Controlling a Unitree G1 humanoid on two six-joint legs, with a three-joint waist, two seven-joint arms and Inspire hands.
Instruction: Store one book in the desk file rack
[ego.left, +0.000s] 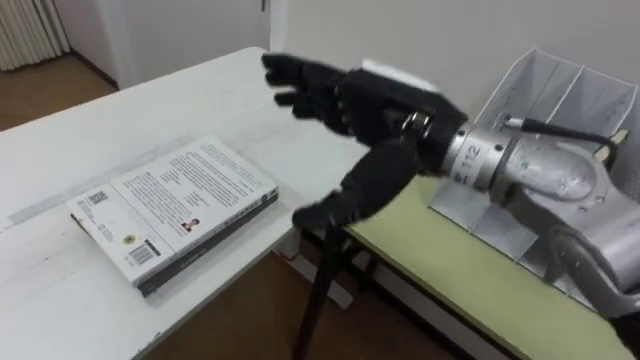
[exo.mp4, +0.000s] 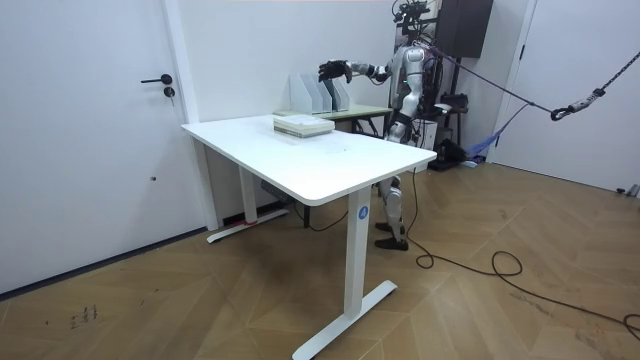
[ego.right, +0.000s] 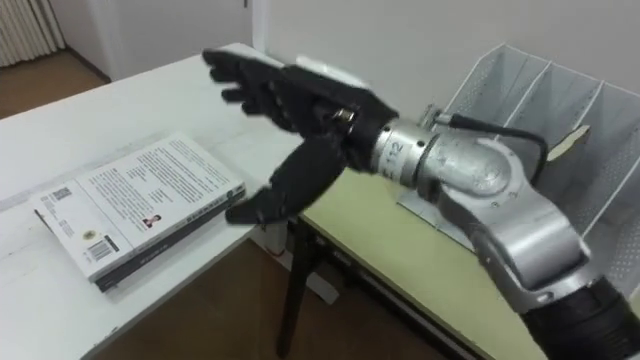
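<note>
A white-covered book (ego.left: 175, 210) lies flat, back cover up, near the edge of the white table (ego.left: 150, 110). My right hand (ego.left: 350, 100) reaches in from the right and hovers open above the gap between the two tables. Its fingers are stretched toward the far side and its thumb hangs down; it holds nothing. The hand is right of the book and above it, not touching it. The grey metal file rack (ego.left: 560, 130) stands on the green-topped desk (ego.left: 440, 270) to the right, with its slots empty. In the room view the book (exo.mp4: 303, 124) and the rack (exo.mp4: 320, 93) sit below my outstretched hand (exo.mp4: 330, 70).
A narrow gap with a dark desk leg (ego.left: 318, 290) separates the white table from the green desk. A white wall runs behind both. In the room view I stand at the far end of the white table (exo.mp4: 330, 160), with a door (exo.mp4: 80, 130) on the room view's left.
</note>
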